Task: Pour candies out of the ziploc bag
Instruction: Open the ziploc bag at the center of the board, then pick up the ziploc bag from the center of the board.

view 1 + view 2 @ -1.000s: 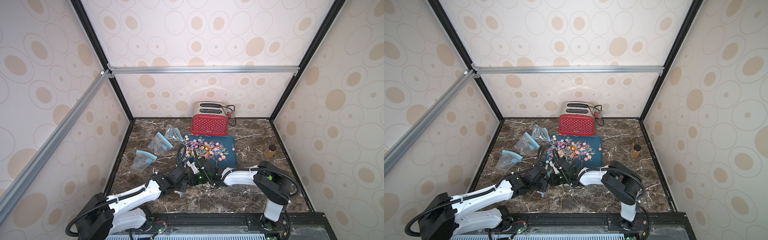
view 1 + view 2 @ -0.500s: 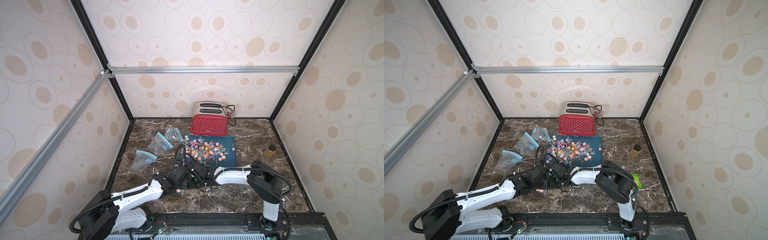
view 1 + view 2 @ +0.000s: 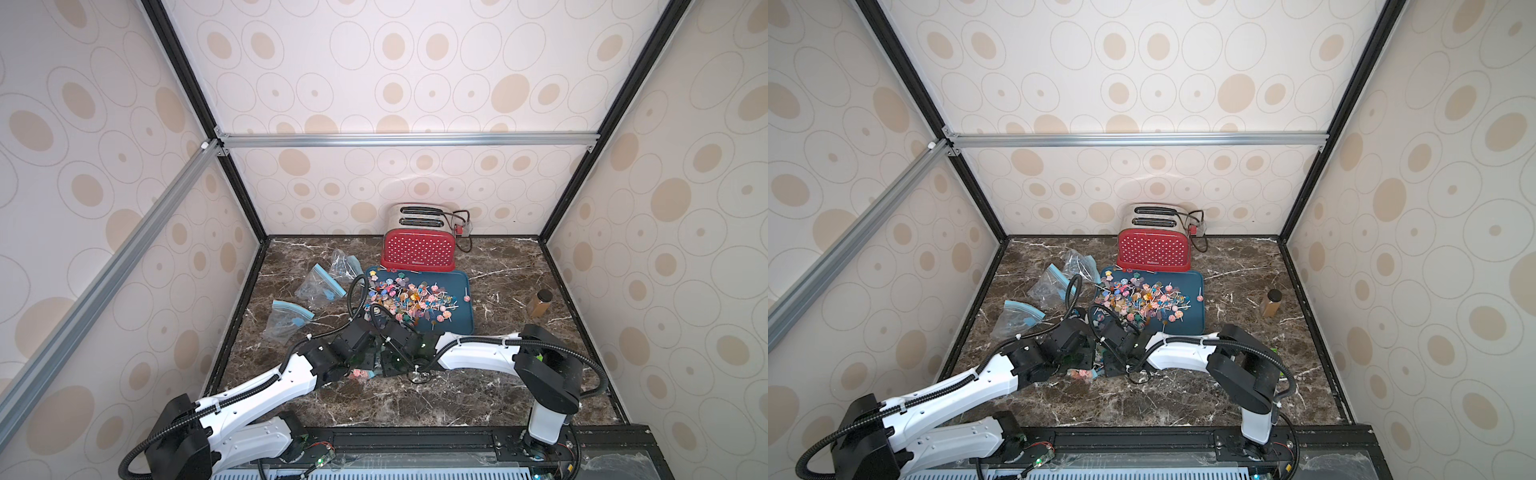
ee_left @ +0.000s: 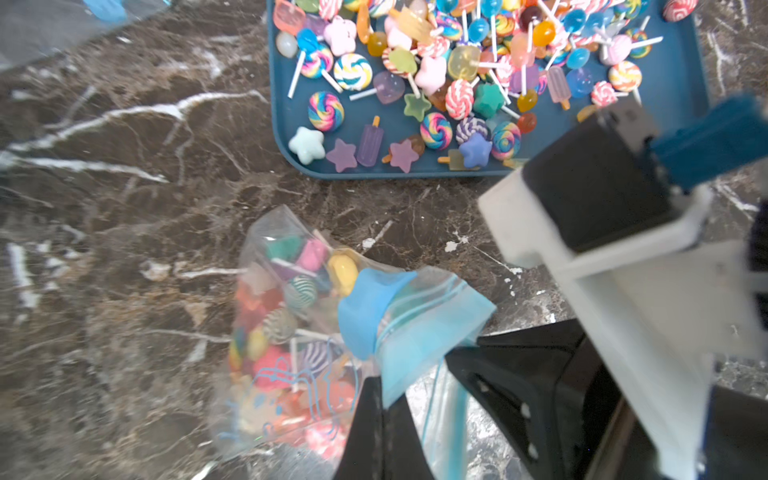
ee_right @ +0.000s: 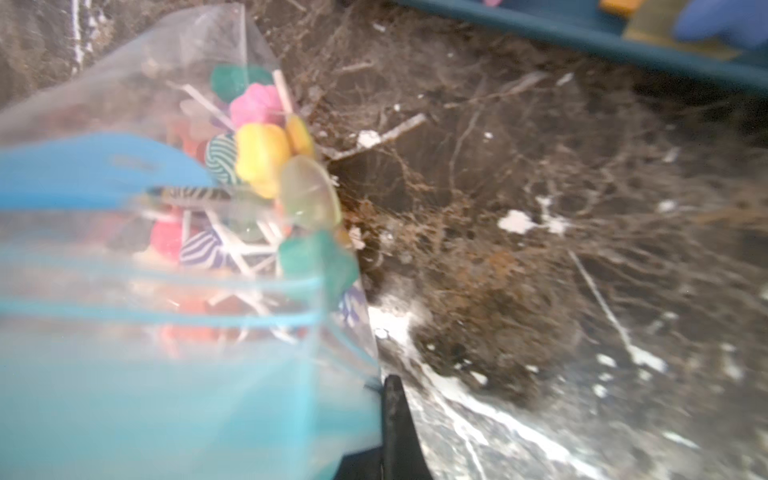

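**Entry: bag (image 4: 307,332).** Clear plastic with a blue zip strip, bulging with candies (image 4: 291,299). It is sitting low over the marble table (image 4: 124,208), just short of the tray (image 4: 286,153) and not yet above it.

**Left gripper (image 4: 411,374).** I am pinching the blue strip with it, jaws clenched on the bag.

**Right gripper (image 5: 374,399).** Also clenched, and it is biting the same mouth edge from the opposite side.

**Tray.** It is already carrying a heap (image 3: 409,299) of loose sweets.

**Spare bags (image 3: 286,320).** They are lying beside the tray and looking empty.

**Step, as I am judging it.** I am working the mouth open, and the pour is not yet begun. The next move is calling for parting the strip and lifting the bag over the tray rim. Then I should be tipping it mouth-down so the sticks are not snagging.

**Hard to read.**
- I am unable to tell whether the seal is parted, or whether the bag is touching the table.
- Only one right finger is showing, because plastic is covering the other.
- The right wrist view is blurring.
- In both top views the arms are hiding nearly all of the bag.
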`<state>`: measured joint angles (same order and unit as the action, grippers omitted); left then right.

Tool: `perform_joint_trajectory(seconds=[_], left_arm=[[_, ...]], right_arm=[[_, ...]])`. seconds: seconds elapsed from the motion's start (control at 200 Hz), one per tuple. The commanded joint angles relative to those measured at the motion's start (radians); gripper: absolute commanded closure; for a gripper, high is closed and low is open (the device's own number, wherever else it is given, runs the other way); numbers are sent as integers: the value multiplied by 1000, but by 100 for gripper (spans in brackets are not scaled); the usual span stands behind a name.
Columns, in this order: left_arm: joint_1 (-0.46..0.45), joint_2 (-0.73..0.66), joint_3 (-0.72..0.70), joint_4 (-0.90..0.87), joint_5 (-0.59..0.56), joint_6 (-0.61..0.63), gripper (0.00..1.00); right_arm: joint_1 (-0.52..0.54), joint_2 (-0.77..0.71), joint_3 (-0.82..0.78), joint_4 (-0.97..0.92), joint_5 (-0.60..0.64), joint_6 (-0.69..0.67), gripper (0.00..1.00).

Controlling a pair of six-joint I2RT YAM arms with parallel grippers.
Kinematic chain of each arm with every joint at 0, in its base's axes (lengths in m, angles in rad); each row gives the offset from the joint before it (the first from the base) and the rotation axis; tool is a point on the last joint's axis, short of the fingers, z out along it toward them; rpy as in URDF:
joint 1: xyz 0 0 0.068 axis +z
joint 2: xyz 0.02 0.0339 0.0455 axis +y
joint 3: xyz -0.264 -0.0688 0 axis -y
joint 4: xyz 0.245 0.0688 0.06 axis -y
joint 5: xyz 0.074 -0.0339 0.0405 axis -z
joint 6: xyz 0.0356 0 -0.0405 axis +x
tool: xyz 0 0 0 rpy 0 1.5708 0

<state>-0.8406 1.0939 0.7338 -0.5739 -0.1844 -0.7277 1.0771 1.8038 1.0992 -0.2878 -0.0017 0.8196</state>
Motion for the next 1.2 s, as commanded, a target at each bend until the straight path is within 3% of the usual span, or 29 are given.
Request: perform_joint_trajectory(seconds=[0.0, 0.441, 0.516, 0.667, 0.802, 0.932, 1.198], left_arm=[[-1, -3, 62, -123, -37, 43, 100], [-1, 122, 163, -119, 38, 112, 100], [-1, 141, 174, -92, 65, 115, 100], [-1, 155, 207, -77, 55, 123, 72], [1, 155, 242, -116, -37, 110, 54], [12, 166, 267, -148, -97, 90, 49], [29, 169, 266, -175, -150, 60, 47]], right_arm=[[7, -30, -6, -104, 73, -27, 100], [4, -66, 12, -236, 191, -79, 100], [3, -73, 18, -237, 178, -83, 92], [3, -117, 13, -243, 148, -82, 73], [0, -182, -22, -252, 131, -74, 67], [0, -255, -64, -245, 107, -60, 64], [-2, -331, -158, -130, 9, 5, 55]])
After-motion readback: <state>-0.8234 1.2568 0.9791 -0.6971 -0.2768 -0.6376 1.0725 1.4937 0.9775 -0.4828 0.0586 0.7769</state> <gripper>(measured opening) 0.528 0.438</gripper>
